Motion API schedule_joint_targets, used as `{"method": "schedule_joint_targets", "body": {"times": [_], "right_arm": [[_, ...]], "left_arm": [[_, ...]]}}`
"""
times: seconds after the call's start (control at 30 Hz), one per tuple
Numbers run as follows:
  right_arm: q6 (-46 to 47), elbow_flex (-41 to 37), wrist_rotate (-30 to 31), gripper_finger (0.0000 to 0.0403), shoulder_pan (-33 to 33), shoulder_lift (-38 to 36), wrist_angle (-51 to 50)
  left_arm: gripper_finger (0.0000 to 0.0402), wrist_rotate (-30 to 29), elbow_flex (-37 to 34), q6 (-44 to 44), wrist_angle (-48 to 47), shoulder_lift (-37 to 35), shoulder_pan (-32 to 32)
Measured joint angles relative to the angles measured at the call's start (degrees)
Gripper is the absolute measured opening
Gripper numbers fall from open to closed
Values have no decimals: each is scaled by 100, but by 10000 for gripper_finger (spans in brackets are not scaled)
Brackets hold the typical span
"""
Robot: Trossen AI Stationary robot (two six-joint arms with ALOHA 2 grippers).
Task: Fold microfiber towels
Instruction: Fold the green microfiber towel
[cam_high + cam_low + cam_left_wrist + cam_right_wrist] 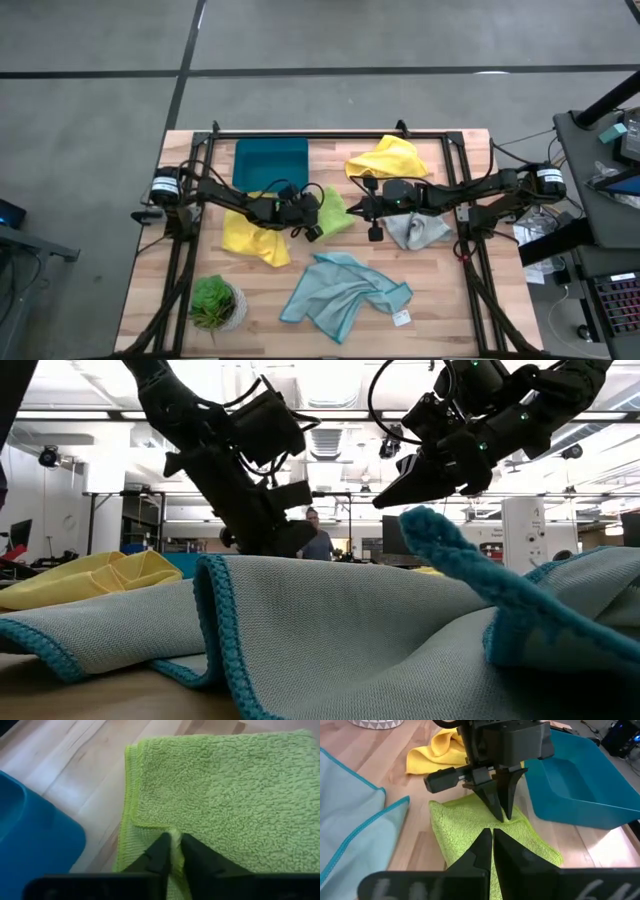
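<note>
Lime green microfiber towel (335, 212): centre of the wooden counter (440, 310), just near of the teal tray (270, 162). A doubled layer with a stitched edge shows in the left wrist view, so it appears partly folded; fold in progress, not finished. The left pincer (174, 851) is pressed together on a raised ridge of this towel. The right pincer (492, 845) hangs right beside it, over the same towel, its fingers shut with nothing between them.

Yellow towel, first (255, 236): left of centre, under the left arm, crumpled. Not folded.

Yellow towel, second (388, 157): far side, right of the tray, heaped. Not folded.

Pale grey towel (417, 231): right of centre, beneath the right arm, bunched. Not folded.

Light blue towel (340, 290): near centre, loosely spread with a corner turned over. Not folded.

Teal tray: far left of centre; no towel seen in it.

Potted plant (214, 302): near left corner, apart from the work.

Status, by judgement: early stage. One towel of five in hand, four untouched; none lies as a finished, squared fold.
</note>
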Motion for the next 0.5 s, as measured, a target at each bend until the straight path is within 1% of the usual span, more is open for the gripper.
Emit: {"method": "schedule_joint_targets", "body": {"times": [0.07,0.17,0.43,0.5], "right_arm": [[2,0,1,9,0,0,8],[3,0,0,9,0,0,19],[13,0,0,9,0,0,31],[11,0,-2,9,0,0,30]], "left_arm": [[6,0,0,-4,-20,-49,0],[4,1,19,5,-67,-152,-2],[1,57,238,0,-1184,-746,-2],[1,62,241,-38,-1317,-898,-4]]}}
